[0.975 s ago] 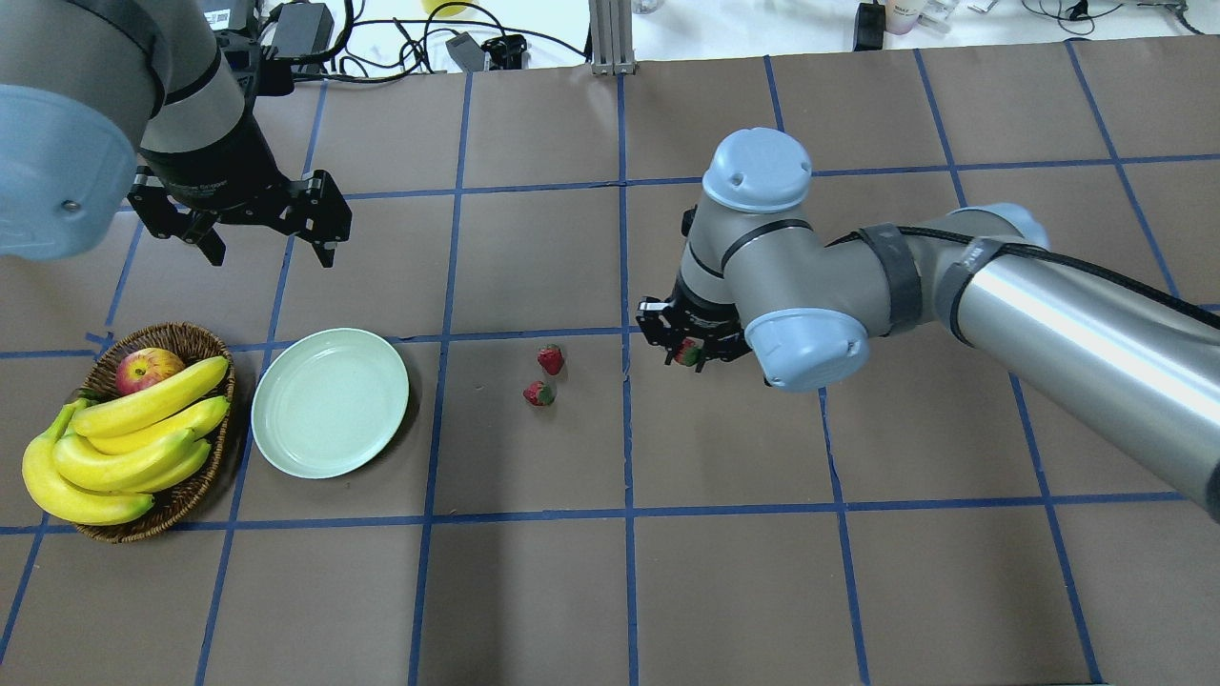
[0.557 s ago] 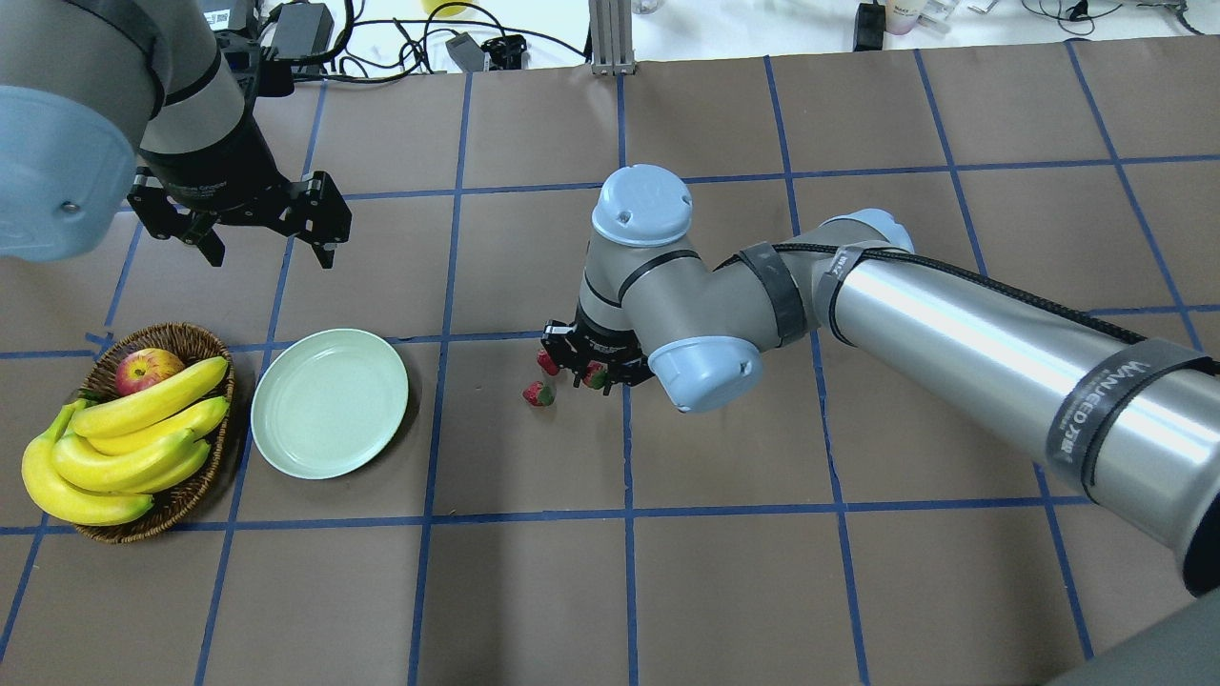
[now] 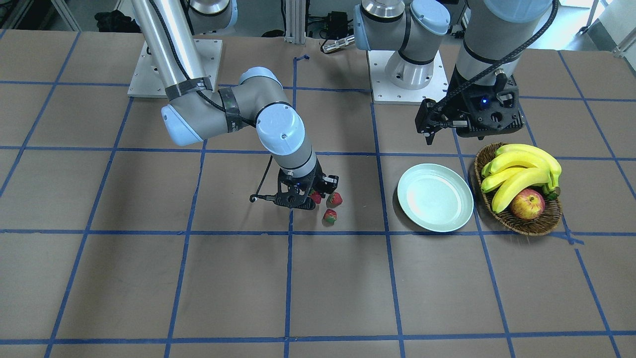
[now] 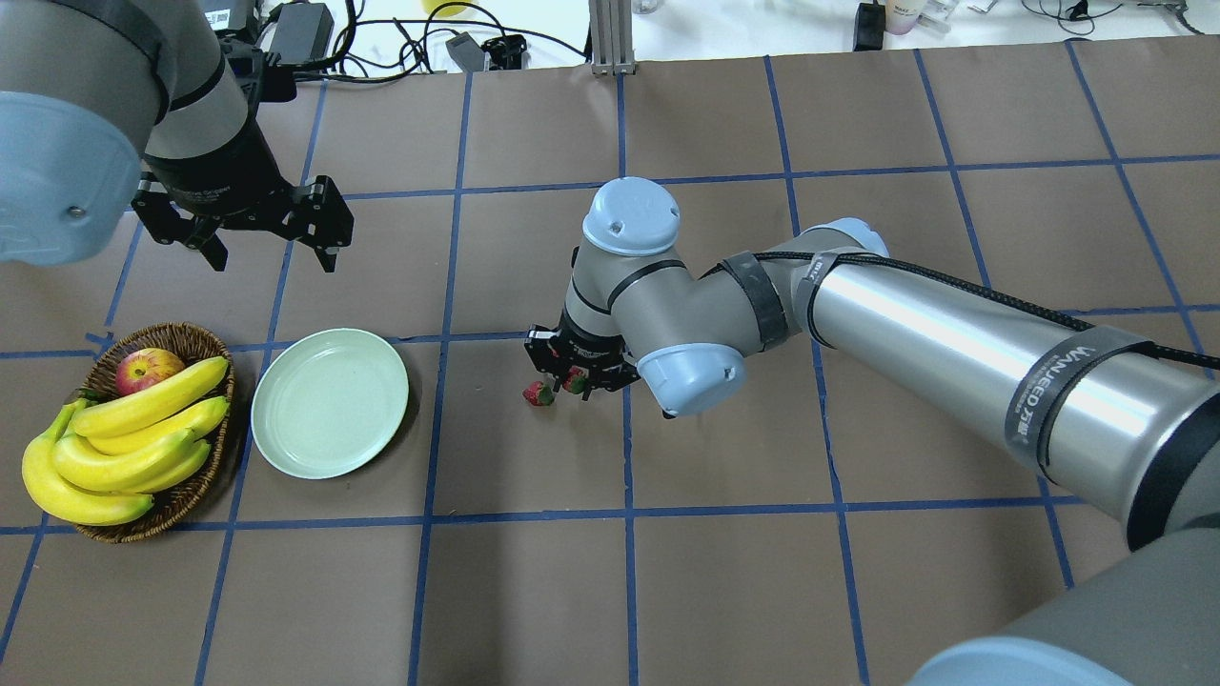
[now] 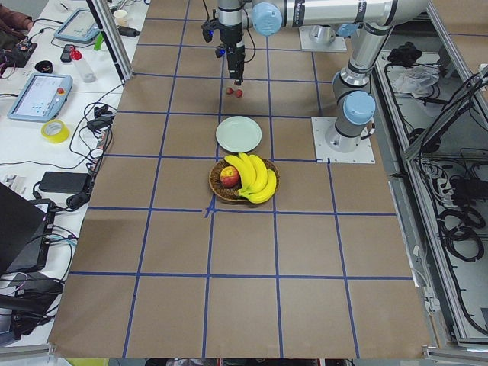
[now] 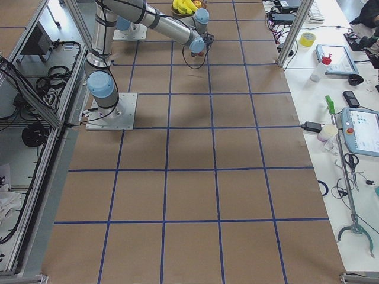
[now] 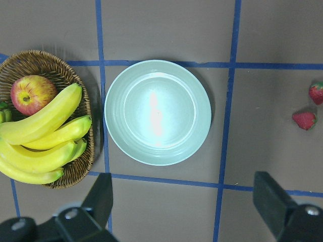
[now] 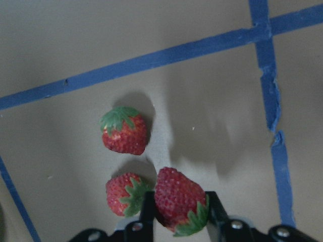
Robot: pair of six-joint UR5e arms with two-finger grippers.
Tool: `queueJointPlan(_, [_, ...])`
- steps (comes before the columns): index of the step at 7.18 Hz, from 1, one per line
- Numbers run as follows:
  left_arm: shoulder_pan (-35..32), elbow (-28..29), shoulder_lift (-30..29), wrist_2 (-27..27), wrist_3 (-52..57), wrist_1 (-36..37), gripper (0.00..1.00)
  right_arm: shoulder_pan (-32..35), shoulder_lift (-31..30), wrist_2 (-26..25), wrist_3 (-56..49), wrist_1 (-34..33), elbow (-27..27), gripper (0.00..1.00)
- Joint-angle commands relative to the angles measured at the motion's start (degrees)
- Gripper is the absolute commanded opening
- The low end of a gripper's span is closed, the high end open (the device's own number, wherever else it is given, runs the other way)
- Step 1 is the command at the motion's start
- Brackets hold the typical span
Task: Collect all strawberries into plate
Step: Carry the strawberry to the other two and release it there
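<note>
Clamps one strawberry (image 8: 177, 199) between the fingers (image 8: 147, 214) of the right claw (image 3: 309, 195), low over the table (image 4: 724, 591), green cap turned back toward the claw body. Down on the paper just beside it, two more strawberries: one (image 8: 123, 135) near a line of blue tape (image 8: 151, 63), the other (image 8: 122, 194) hard by the held berry's side, touching or not impossible to tell. Well apart toward the robot's left, the pale green plate (image 4: 330, 414), flat on the table. Right next to that, a wicker basket (image 4: 181, 335) with bananas (image 4: 133, 433) and an apple (image 4: 148, 370). Holds the left claw (image 4: 274, 255) spread wide and empty, up above the table beyond plate and basket. Under it all, brown paper from edge to edge, ruled into big squares by the tape, torn and ragged at one crossing near the berries. Around the edges, aluminium frame posts (image 5: 109, 38), cable bundles (image 5: 457, 221), and side benches with tablets (image 5: 36, 97) and a yellow tape roll (image 5: 56, 130).
</note>
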Motion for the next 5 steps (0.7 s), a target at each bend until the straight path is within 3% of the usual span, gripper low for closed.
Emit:
queueJointPlan(1, [0.0, -0.22, -0.05, 0.0, 0.02, 0.78, 1.0, 0.0, 0.09, 0.19, -0.03, -0.08, -0.22, 0.7])
queueJointPlan(3, [0.0, -0.22, 0.12, -0.35, -1.28, 0.95, 1.0, -0.08, -0.6, -0.86, -0.56, 0.97, -3.45, 0.72])
queueJointPlan(5, [-0.26, -0.48, -0.05, -0.62, -0.42, 1.04, 1.0, -1.66, -6.11, -6.98, -5.98, 11.98, -7.32, 0.72])
